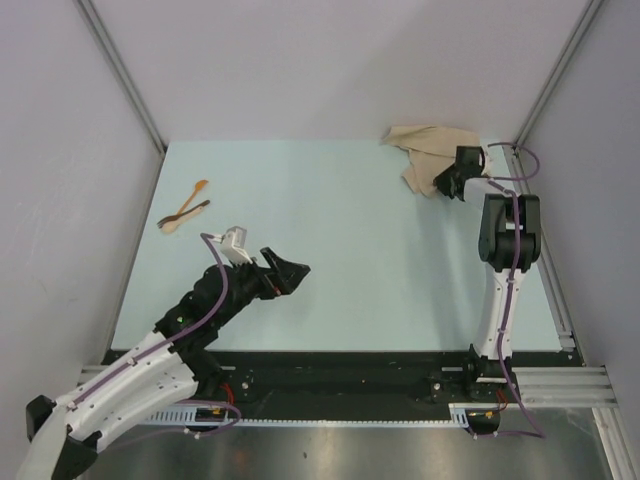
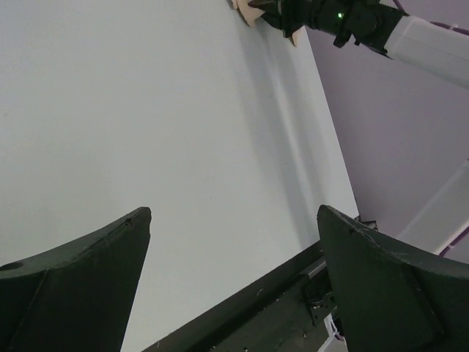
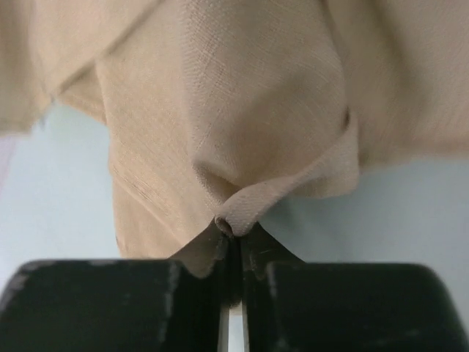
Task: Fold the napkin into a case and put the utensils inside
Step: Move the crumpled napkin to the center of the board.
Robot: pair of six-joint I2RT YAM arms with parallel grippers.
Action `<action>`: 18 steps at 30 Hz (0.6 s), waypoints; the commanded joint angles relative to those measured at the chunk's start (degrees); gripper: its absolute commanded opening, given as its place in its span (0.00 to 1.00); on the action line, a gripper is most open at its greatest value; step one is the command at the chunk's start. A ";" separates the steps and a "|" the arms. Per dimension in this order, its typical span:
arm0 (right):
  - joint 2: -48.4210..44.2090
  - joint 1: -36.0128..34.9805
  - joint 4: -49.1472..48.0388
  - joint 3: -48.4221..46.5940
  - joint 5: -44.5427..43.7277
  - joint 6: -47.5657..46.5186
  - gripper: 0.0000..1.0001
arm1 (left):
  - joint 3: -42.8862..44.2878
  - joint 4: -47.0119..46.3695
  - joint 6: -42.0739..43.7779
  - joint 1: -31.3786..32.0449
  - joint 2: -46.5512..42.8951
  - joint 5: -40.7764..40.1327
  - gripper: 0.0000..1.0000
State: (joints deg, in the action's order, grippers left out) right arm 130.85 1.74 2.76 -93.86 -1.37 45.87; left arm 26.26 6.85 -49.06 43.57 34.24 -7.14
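Observation:
The beige-tan napkin [image 1: 425,150] lies crumpled in the far right corner of the pale table; no folded case shows. My right gripper [image 1: 442,187] is at its near edge, shut on a bunched fold of the napkin [image 3: 256,95], with the cloth pinched between the tips of the right gripper [image 3: 236,233]. The utensils lie crossed at the far left: a light orange wooden spoon [image 1: 197,192] and a darker brown piece [image 1: 198,208]. My left gripper [image 1: 295,272] hovers left of centre, open and holding nothing; in its wrist view the left gripper [image 2: 233,214] frames bare table.
Grey walls close in the table on the left, back and right. An aluminium rail [image 1: 545,260] runs along the right edge, close to the right arm [image 1: 510,235]. A black strip [image 1: 340,370] borders the near edge by the arm bases.

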 commanded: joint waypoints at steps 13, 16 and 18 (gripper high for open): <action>-53.30 -23.53 6.28 56.31 26.60 -9.49 0.00 | 13.55 15.82 4.50 -1.82 15.92 0.37 1.00; -65.86 -23.97 7.61 65.72 23.17 -6.50 0.07 | 16.18 16.70 2.83 -2.61 22.94 0.45 1.00; -73.52 -24.33 4.98 70.55 28.42 -5.79 0.25 | 18.03 14.61 3.61 -3.14 27.00 0.98 1.00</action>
State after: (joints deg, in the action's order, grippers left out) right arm 68.66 -22.28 8.75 -30.79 22.63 37.32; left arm 39.53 22.41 -46.04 41.67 54.76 -7.05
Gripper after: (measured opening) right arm 0.106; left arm 0.996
